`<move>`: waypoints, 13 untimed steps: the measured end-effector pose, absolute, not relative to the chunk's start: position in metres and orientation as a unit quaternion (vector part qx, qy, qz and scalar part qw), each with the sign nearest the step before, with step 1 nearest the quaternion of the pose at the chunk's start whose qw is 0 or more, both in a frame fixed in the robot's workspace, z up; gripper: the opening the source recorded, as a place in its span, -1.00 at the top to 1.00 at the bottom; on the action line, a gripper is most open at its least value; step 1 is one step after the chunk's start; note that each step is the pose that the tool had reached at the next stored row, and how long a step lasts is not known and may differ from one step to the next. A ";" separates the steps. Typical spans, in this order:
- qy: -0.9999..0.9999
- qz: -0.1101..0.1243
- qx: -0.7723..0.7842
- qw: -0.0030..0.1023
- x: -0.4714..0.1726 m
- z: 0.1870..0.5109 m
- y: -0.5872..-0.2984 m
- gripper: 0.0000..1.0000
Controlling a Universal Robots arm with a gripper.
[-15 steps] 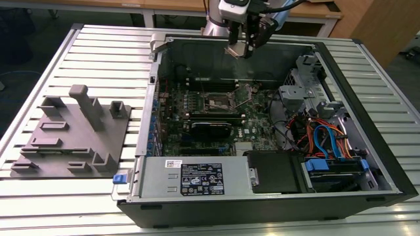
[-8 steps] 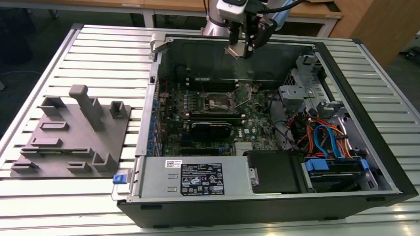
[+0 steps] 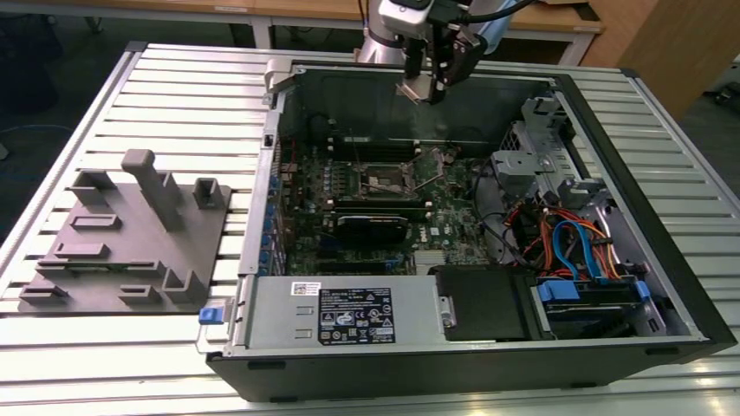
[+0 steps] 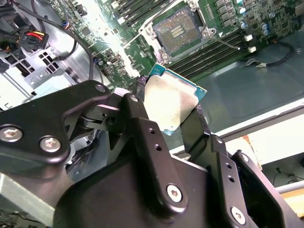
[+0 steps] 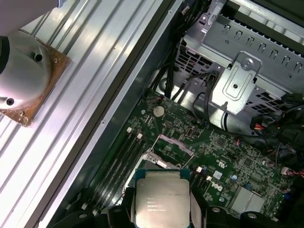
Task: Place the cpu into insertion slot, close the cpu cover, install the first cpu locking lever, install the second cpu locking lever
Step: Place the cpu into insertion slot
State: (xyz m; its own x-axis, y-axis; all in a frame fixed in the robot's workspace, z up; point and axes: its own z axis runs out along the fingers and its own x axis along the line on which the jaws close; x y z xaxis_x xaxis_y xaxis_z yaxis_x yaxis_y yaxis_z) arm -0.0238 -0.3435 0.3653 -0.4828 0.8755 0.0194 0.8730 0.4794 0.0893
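While the tool (image 3: 425, 90) hangs over the far edge of the open computer case (image 3: 682, 286), its two black fingers (image 4: 140, 126) are clamped on opposite edges of the cpu (image 4: 175, 97). The chip is held in the air, touching nothing else, with its dull silvery top towards the wrist cameras. In the exterior view the tool is at about twelve o'clock from the insertion slot (image 3: 391, 179), well apart from it. The slot sits on the green motherboard (image 3: 347, 204) with nothing in it, and the second wrist view shows its bare contact field (image 4: 178, 32). A grey fixture plate (image 3: 127, 234) lies on the ribbed table (image 3: 173, 87) at nine o'clock from the case.
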 end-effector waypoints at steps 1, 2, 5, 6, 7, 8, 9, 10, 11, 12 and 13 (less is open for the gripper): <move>0.859 0.043 0.510 0.014 -0.024 0.365 -0.343 -0.08; 0.858 0.043 0.511 0.015 -0.024 0.365 -0.343 -0.08; 0.857 0.043 0.513 0.015 -0.024 0.365 -0.343 -0.08; 0.857 0.043 0.513 0.015 -0.024 0.365 -0.343 -0.08; 0.857 0.043 0.513 0.015 -0.024 0.365 -0.343 -0.08; 0.857 0.043 0.513 0.015 -0.024 0.365 -0.343 -0.08; 0.857 0.043 0.513 0.015 -0.024 0.365 -0.343 -0.08; 0.857 0.043 0.513 0.015 -0.024 0.365 -0.343 -0.08; 0.857 0.043 0.513 0.015 -0.024 0.365 -0.343 -0.08; 0.857 0.043 0.513 0.015 -0.024 0.365 -0.343 -0.08; 0.857 0.043 0.513 0.015 -0.024 0.365 -0.343 -0.08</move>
State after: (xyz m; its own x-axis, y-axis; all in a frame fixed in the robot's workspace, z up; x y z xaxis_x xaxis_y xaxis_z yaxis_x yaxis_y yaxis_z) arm -0.0238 -0.3435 0.3653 -0.4723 0.8812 0.0180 0.8787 0.4691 0.0886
